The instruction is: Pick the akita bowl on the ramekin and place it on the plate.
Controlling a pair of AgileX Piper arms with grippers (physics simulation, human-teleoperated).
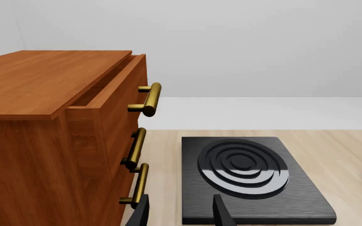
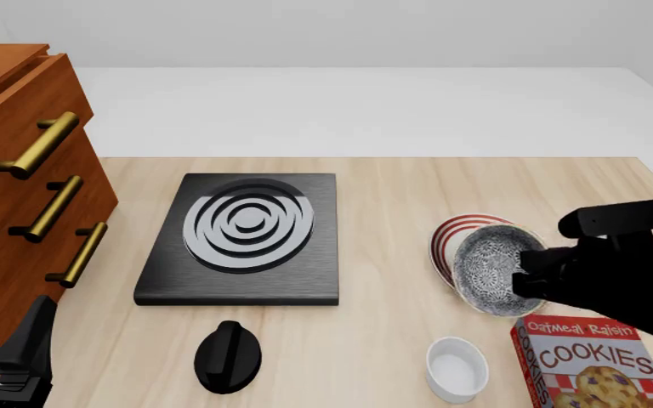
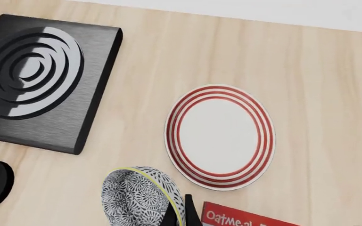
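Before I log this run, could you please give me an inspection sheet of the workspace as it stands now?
Surface: light wooden table, no spills seen.
Job's things: akita bowl lifted and tilted in the right claw, above the near edge of the plate, which holds nothing; ramekin sits alone on the table near the front edge.
Clutter: black stove burner, black knob, cookie box, wooden drawer cabinet with its top drawer slightly open.
Grippers: right claw pinches the bowl's rim; left claw open, holding nothing.
Cables: nothing seen.
Surroundings: plain white floor and wall.
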